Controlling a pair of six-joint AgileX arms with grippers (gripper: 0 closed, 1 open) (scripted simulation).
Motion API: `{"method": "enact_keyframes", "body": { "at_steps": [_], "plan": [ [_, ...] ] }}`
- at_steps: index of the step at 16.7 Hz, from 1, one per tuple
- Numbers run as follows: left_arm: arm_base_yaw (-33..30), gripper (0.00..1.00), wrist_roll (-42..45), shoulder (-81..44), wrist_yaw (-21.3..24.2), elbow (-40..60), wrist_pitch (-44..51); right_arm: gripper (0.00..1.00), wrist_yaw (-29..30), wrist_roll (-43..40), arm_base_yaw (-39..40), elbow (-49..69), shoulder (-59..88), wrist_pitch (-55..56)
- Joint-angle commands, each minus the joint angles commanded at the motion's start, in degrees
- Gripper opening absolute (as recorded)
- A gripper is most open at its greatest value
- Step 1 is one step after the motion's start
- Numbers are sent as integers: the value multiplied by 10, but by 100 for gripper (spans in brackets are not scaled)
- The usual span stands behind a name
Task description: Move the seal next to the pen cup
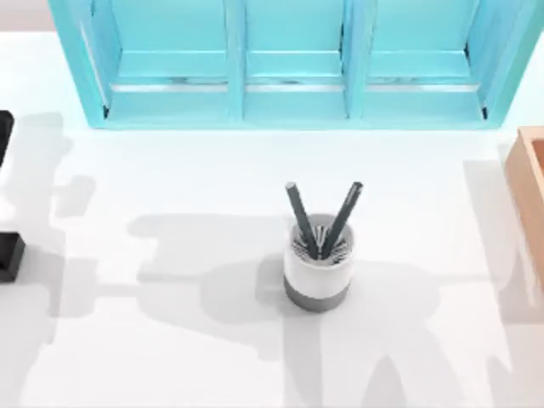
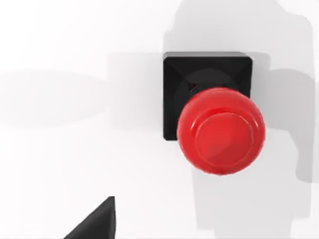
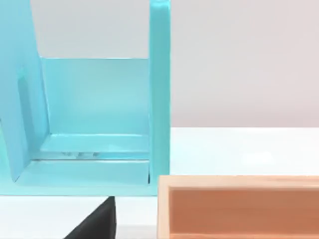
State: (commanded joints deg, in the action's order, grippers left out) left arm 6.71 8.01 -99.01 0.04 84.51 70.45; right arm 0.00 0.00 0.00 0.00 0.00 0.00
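Pen cup [image 1: 316, 274] stands upright near the middle of the white desk [image 1: 170, 357], a white cylinder with a grey bottom band, two dark grey pens [image 1: 324, 218] leaning apart in a V out of its mouth. Far side of the desk: a turquoise shelf unit [image 1: 293, 64] with three open bays, running across most of the width. At the right edge, the corner of a tan wooden box [image 1: 529, 183]; the right wrist view has that box close in front, with one turquoise bay behind it. The seal [image 2: 214, 117] sits on bare desk directly below the left wrist camera — black square base flat down, glossy red knob on top, upright, nothing touching it. In the top view a black block [image 1: 10, 255] lies at the far left edge, well apart from the pen cup; cannot tell what it is. A dark sliver of each arm's claw edges into its wrist view — whether either claw is apart or together, cannot tell.
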Motion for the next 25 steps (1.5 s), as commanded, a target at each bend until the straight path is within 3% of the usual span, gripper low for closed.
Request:
{"method": "enact_keyframes", "body": {
  "at_steps": [9, 18, 24, 25],
  "plan": [
    [1, 100, 4, -55, 0, 43, 38, 100, 0, 0, 0, 0, 0, 0],
    [5, 100, 7, -98, 0, -108, -159, 100, 0, 0, 0, 0, 0, 0],
    [6, 100, 7, -103, 0, -125, -177, 100, 0, 0, 0, 0, 0, 0],
    [6, 92, 7, -103, 0, -125, -177, 100, 0, 0, 0, 0, 0, 0]
  ]
}}
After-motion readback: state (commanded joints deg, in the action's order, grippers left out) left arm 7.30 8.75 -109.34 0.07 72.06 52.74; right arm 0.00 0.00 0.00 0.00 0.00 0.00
